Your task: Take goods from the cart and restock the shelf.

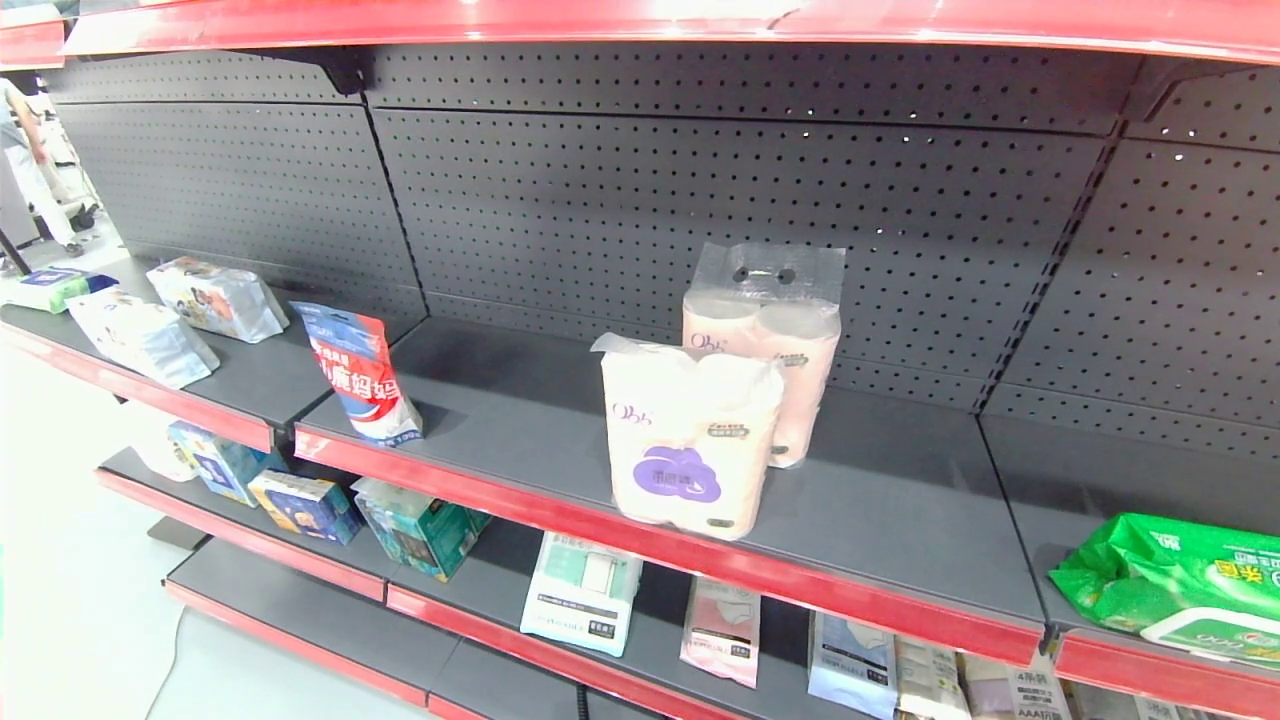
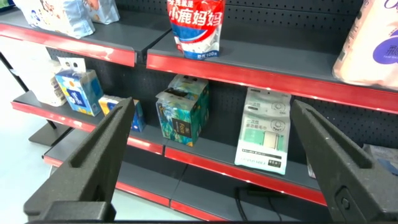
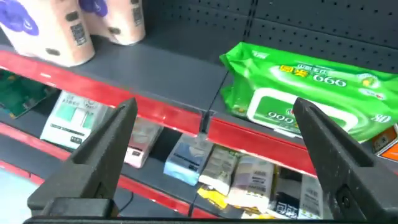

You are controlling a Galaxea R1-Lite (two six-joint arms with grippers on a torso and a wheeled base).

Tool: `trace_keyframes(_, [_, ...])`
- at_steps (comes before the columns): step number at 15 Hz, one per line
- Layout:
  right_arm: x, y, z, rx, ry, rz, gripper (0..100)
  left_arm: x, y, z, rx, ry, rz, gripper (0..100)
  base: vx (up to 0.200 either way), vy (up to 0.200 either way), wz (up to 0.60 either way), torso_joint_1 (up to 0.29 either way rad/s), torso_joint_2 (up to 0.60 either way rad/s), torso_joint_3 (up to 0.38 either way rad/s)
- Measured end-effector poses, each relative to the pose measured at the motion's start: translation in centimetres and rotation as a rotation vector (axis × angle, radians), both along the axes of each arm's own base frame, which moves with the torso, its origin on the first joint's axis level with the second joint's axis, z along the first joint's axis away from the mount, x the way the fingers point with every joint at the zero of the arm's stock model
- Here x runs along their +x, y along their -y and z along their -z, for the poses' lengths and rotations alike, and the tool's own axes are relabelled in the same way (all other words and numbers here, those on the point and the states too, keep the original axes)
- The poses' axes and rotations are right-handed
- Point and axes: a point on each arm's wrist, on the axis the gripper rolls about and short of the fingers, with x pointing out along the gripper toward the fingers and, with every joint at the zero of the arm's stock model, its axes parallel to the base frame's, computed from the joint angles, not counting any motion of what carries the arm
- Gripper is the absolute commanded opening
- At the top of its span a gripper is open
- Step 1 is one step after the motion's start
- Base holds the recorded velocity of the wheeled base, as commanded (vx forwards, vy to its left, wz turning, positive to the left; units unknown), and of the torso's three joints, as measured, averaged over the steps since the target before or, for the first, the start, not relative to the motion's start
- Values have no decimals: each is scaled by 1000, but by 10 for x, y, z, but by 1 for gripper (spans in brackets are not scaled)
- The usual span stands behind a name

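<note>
**Shelf** (image 1: pixel 900 480): dark metal tiers with red edge strips and a perforated back panel (image 1: pixel 700 170). I log the stock as follows.

**Middle tier**
- Centre of the head view: two packs.
  - The front toilet-roll pack (image 1: pixel 685 435) stands upright at the edge.
  - The rear toilet-roll pack (image 1: pixel 770 340) stands just behind it.
- Left of them, well apart: one red-and-blue pouch (image 1: pixel 362 375), standing.
- Lower right of the frame: one green wet-wipes pack (image 1: pixel 1180 580), lying flat.
- Upper left: two white pouches (image 1: pixel 145 335) (image 1: pixel 220 297), lying tilted.

**Lower tier**
- Three boxes: a blue box (image 1: pixel 215 460), a second blue box (image 1: pixel 305 505) and a teal box (image 1: pixel 415 525).
- One white-green pack (image 1: pixel 582 595).
- One pink pack (image 1: pixel 722 630).

**Room:** pale floor (image 1: pixel 60 600) at lower left.

**Left gripper** (image 2: pixel 212 106): jaws apart, nothing between them. It faces the lower tier.

**Right gripper** (image 3: pixel 214 102): jaws apart and empty, before the bay with the wet-wipes pack.
</note>
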Motion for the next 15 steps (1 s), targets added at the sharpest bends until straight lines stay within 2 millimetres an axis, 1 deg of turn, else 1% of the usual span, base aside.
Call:
trace_keyframes(1, [0, 2, 0, 29, 5, 67, 100, 0, 0, 0, 0, 0, 0, 100, 0, 0, 0, 0, 0, 0])
trace_keyframes(3, [0, 2, 1, 44, 2, 96, 100, 0, 0, 0, 0, 0, 1, 100, 0, 0, 0, 0, 0, 0])
trace_keyframes(5, [0, 1, 7, 52, -60, 78, 100, 0, 0, 0, 0, 0, 3, 100, 0, 0, 0, 0, 0, 0])
trace_keyframes(6, [0, 2, 7, 55, -62, 49, 100, 0, 0, 0, 0, 0, 3, 100, 0, 0, 0, 0, 0, 0])
trace_keyframes(8, [0, 3, 6, 56, -51, -28, 100, 0, 0, 0, 0, 0, 3, 100, 0, 0, 0, 0, 0, 0])
trace_keyframes(9, [-2, 3, 7, 64, -28, -33, 100, 0, 0, 0, 0, 0, 3, 100, 0, 0, 0, 0, 0, 0])
trace_keyframes(11, [-5, 5, 8, 107, 16, 33, 100, 0, 0, 0, 0, 0, 4, 100, 0, 0, 0, 0, 0, 0])
trace_keyframes(15, [-7, 3, 8, 51, 37, -35, 100, 0, 0, 0, 0, 0, 3, 100, 0, 0, 0, 0, 0, 0])
